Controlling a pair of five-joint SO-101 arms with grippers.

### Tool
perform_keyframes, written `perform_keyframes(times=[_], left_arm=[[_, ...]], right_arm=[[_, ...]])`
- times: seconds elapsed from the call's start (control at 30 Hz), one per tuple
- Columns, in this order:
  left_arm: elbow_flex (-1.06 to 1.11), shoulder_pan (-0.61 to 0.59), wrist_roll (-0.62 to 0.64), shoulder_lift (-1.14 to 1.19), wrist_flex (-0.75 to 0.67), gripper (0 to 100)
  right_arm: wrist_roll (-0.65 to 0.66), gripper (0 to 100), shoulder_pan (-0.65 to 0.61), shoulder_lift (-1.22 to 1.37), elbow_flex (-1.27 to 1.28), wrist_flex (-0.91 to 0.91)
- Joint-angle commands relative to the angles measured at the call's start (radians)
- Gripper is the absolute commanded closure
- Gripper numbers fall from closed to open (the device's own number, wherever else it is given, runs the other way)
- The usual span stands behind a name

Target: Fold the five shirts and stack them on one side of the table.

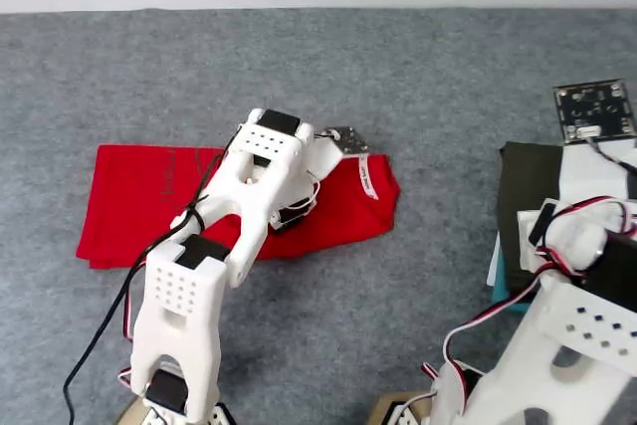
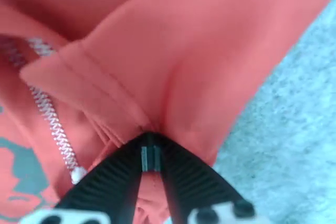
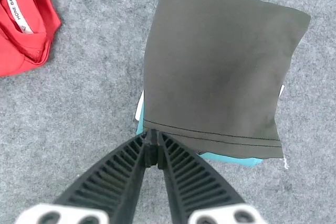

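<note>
A red shirt (image 1: 149, 201) lies partly folded on the grey table, left of centre. My left arm (image 1: 264, 171) stretches over it, and the left gripper (image 2: 150, 153) is shut on a raised fold of the red cloth (image 2: 199, 66) near its collar end. At the right edge lies a stack with a dark folded shirt (image 1: 526, 196) on top. The right gripper (image 3: 152, 145) is shut, its tips in the air above that dark shirt (image 3: 220, 66). Teal (image 3: 231, 157) and white (image 3: 139, 111) layers peek out underneath. The red shirt's collar (image 3: 21, 30) lies farther off.
A small black circuit board (image 1: 595, 111) with a cable sits on the wrist of my right arm. Grey felt (image 1: 438, 77) covers the whole table. Open felt lies between the red shirt and the stack.
</note>
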Motion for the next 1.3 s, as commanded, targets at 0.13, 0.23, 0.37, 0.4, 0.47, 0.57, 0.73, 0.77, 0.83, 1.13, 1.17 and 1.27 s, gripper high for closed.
perform_keyframes(times=[0.13,0.23,0.37,0.4,0.47,0.57,0.73,0.77,0.83,1.13,1.17,1.27], left_arm=[[-0.163,-0.003,0.087,-0.224,0.098,99],[-0.191,-0.06,0.146,-0.296,0.117,99],[-0.157,-0.247,0.226,-0.35,0.126,99],[-0.147,-0.313,0.235,-0.359,0.126,99],[-0.137,-0.446,0.235,-0.359,0.126,98],[-0.136,-0.626,0.216,-0.338,0.126,88],[-0.14,-0.793,0.115,-0.265,0.12,81],[-0.14,-0.809,0.089,-0.249,0.11,80],[-0.14,-0.827,0.054,-0.216,0.095,80],[-0.142,-0.845,0.038,-0.049,-0.066,80],[-0.142,-0.845,0.038,-0.037,-0.081,80],[-0.142,-0.845,0.038,-0.006,-0.12,80]], right_arm=[[-0.008,99.0,0.005,-0.022,-0.005,0.038],[-0.008,99.0,0.005,-0.022,-0.005,0.038],[-0.008,99.0,0.005,-0.022,-0.005,0.038],[-0.008,99.0,0.005,-0.022,-0.005,0.038],[-0.008,99.0,0.005,-0.022,-0.005,0.038],[-0.008,99.0,0.005,-0.022,-0.005,0.038],[-0.008,99.0,0.005,-0.022,-0.005,0.036],[-0.008,99.0,0.005,-0.022,-0.005,0.036],[-0.008,99.0,0.005,-0.022,-0.005,0.036],[0.006,99.0,0.005,-0.022,-0.005,0.038],[0.025,99.0,0.005,-0.022,-0.005,0.038],[0.06,99.0,0.007,-0.022,-0.005,0.038]])
